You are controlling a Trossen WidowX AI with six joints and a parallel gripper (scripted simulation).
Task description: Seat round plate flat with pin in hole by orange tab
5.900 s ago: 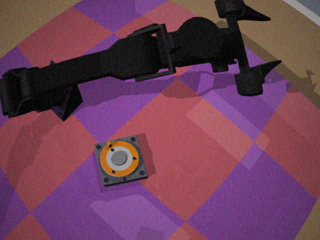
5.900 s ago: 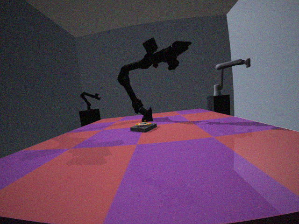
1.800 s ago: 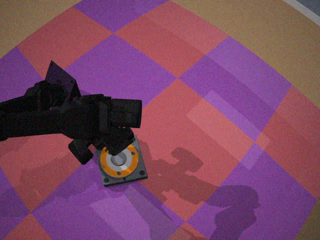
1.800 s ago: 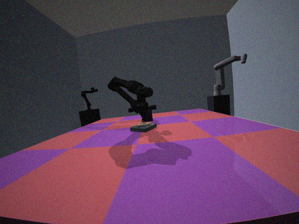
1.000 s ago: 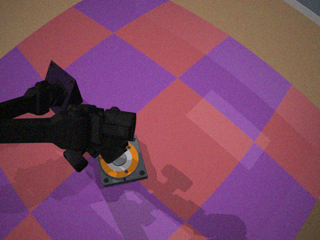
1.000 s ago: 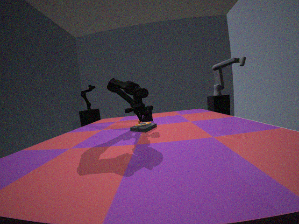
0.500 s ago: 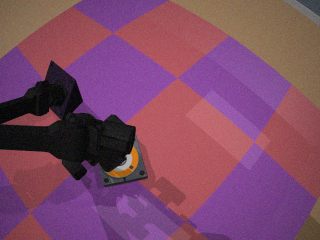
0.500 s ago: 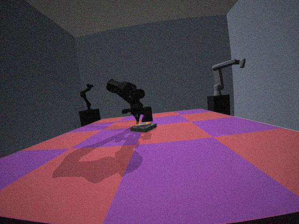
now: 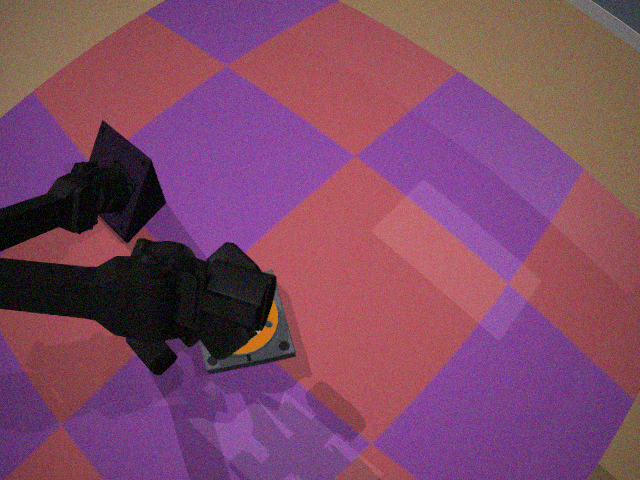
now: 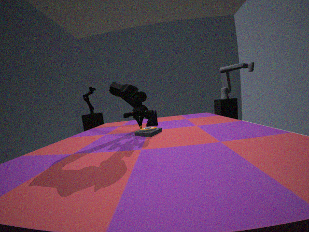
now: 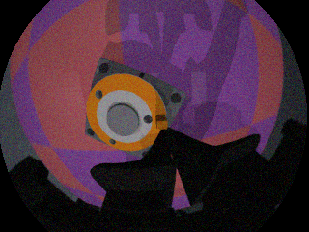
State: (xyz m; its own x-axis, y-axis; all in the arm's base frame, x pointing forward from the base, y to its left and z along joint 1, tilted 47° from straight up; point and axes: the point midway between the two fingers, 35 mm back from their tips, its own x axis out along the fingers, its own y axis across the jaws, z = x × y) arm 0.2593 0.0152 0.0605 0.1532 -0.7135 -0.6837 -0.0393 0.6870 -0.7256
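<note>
One claw [image 11: 169, 137] (closed, empty) tip at orange plate [image 11: 126, 116] rim, over grey base [image 9: 281, 347].

Arm all matte black, no markings, cables or screws readable in any view. Links are chunky boxy segments with rounded joint housings; a short cylindrical stub sticks out sideways just behind the claw [image 9: 256, 324]. Wrist block directly behind the claw is a squarish housing with bevelled edges. Claw fingers black too, tapering to a narrow point, closed tip to tip. In wrist view the body reads only as a dark jagged silhouette
</note>
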